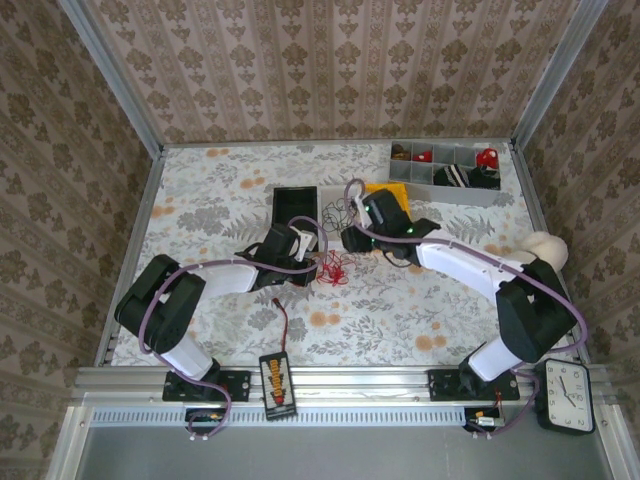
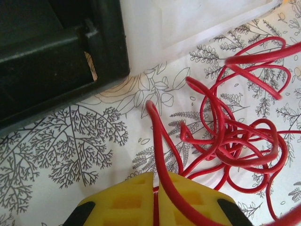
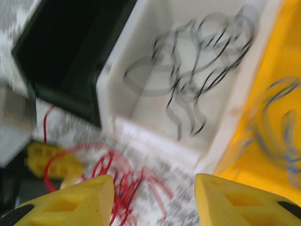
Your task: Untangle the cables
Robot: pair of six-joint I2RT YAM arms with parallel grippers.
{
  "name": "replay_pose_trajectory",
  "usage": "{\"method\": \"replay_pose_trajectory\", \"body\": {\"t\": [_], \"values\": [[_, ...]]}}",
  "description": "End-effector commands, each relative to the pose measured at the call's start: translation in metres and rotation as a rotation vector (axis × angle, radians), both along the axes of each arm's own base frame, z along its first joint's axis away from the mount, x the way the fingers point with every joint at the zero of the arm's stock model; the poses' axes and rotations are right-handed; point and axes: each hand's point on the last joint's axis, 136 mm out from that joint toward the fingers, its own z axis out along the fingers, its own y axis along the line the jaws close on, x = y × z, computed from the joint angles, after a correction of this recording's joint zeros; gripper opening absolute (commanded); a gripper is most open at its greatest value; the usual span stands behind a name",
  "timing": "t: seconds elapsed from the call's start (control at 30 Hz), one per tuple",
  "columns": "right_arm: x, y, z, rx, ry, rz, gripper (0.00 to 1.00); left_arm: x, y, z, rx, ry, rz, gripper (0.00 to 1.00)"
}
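My left tool is pinched tight on one strand of the red cables, which sprawl on the desk just beside the white bin. My right tool hangs part-open over that bin, gripping nothing (blurred view); the black cables lie inside it.

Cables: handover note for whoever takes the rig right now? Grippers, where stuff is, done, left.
Left gripper: jaws shut on one strand of the red cables.
Right gripper: jaws open, nothing between them, above the near wall of the white bin.
Red cables: tangled heap on the table, just in front of the bins.
Done: black cables lie in the white bin, blue cables in the yellow bin.
Left: pull the red heap apart; it likely goes in a bin after that.
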Motion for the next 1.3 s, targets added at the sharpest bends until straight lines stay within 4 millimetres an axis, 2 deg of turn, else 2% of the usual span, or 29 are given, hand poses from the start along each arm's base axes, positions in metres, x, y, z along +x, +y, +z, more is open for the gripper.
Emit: {"method": "replay_pose_trajectory", "body": {"t": [0.0,0.13,0.43,0.8,0.93,1.13,1.27], "values": [[-0.028,0.017,-0.02,0.051,0.094,0.095,0.49,0.001,-0.003,0.0,0.001,0.02,-0.001,0.07],[-0.045,0.022,-0.038,0.05,0.173,0.162,0.48,0.0,-0.001,-0.001,0.011,0.023,0.003,0.06],[-0.056,0.036,-0.06,0.026,0.295,0.255,0.48,-0.001,-0.002,-0.001,0.021,0.022,0.004,0.06],[-0.068,0.051,-0.054,0.025,0.289,0.356,0.52,-0.004,-0.005,-0.002,0.036,0.019,-0.012,0.06],[-0.074,0.048,-0.055,-0.023,0.291,0.365,0.52,-0.005,-0.006,-0.001,0.04,0.015,-0.015,0.06],[-0.082,0.036,-0.078,-0.191,0.284,0.353,0.53,-0.005,-0.006,-0.001,0.041,0.013,-0.016,0.06],[-0.079,0.03,-0.086,-0.272,0.259,0.331,0.52,-0.004,-0.007,-0.001,0.043,0.014,-0.02,0.06]]}}
